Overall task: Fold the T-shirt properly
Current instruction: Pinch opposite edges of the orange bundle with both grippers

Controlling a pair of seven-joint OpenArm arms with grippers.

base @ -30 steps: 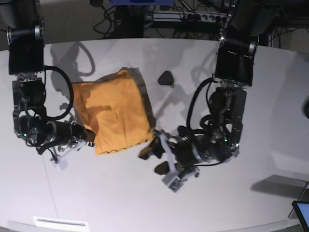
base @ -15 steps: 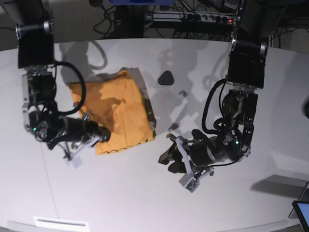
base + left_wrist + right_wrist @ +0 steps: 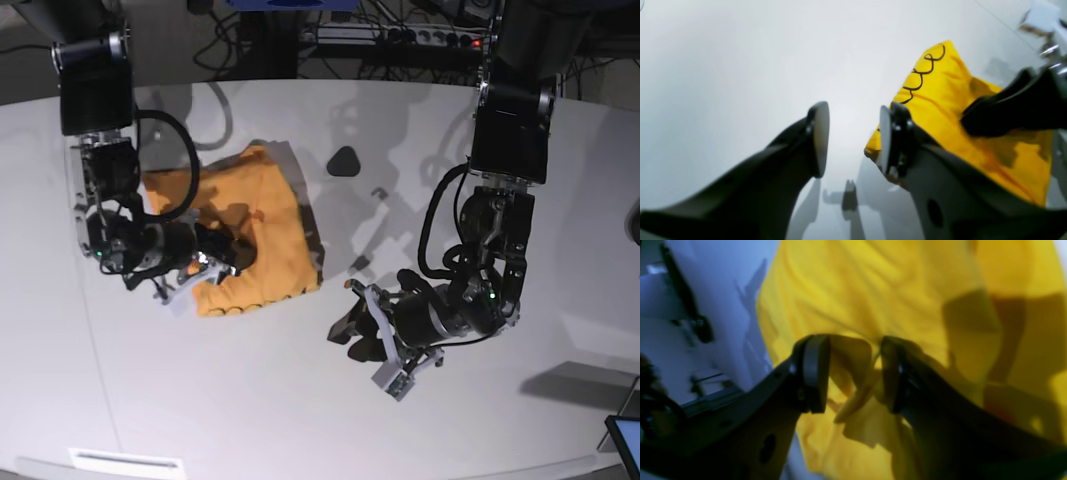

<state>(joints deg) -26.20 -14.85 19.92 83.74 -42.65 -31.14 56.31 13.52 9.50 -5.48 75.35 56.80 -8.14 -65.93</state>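
Observation:
The orange-yellow T-shirt lies folded into a rough rectangle on the white table, left of centre. My right gripper is over its front left part. In the right wrist view that gripper stands open, with a raised ridge of the T-shirt loose between its fingers. My left gripper hovers over bare table to the right of the shirt's front right corner. In the left wrist view it is open and holds nothing, and the T-shirt with dark wavy stitching lies just beyond its right finger.
A small dark object rests on the table behind the shirt. Cables and a power strip run along the far edge. A white label sits at the front left edge, and a screen corner shows at the bottom right.
My right gripper moved right onto the shirt, and its jaws have come apart. The left gripper withdrew from the shirt's corner a second ago and now holds still.

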